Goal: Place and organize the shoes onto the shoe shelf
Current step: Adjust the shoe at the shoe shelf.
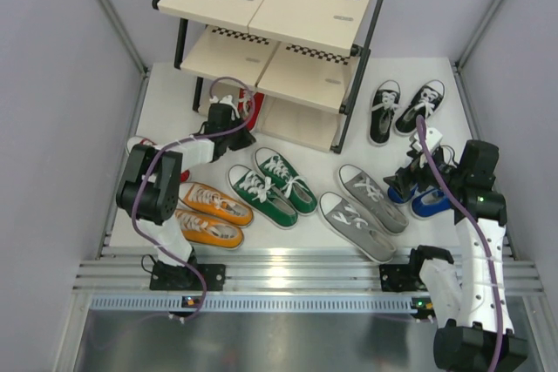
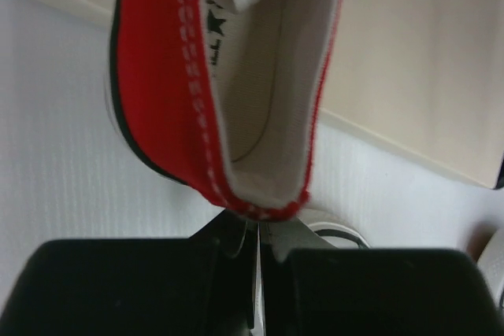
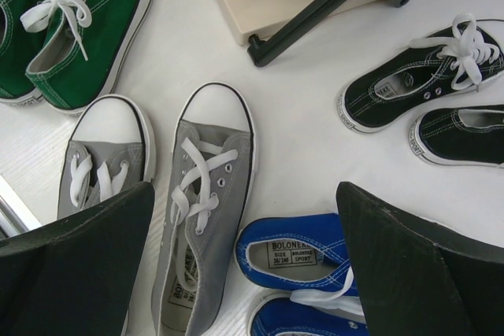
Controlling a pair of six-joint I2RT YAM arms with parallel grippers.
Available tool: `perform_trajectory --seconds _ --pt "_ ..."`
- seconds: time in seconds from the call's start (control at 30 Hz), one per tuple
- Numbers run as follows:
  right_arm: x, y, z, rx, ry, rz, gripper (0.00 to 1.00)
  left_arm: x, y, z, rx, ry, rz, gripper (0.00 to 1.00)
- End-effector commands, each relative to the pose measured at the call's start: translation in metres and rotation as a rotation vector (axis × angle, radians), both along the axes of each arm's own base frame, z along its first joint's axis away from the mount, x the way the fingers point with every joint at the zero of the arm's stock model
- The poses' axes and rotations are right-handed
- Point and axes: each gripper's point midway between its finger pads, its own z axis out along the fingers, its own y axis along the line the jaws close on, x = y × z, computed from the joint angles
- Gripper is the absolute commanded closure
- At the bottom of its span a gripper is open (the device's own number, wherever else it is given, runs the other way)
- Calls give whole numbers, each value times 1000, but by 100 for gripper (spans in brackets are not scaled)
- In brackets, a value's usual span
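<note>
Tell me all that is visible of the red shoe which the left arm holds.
The red shoe is a low canvas sneaker with two rows of white stitching, an off-white lining, a white lace and a white sole edged by a black line. The left gripper is shut on its heel rim. Its toe points away, toward the shoe shelf; contact with the table is unclear.
</note>
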Motion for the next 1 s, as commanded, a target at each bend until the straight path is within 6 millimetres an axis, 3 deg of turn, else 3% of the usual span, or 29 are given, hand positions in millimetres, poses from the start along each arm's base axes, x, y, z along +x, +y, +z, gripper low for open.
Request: perform_trajectory --seconds 0.0,0.7,0.97 --pt "0 3 4 -9 -32 29 1 27 11 14 37 -90 58 97" --pt "0 3 4 -8 -27 29 1 44 38 27 144 -120 108 93" --pt "0 3 4 -7 -29 30 1 33 41 28 135 -86 98 76"
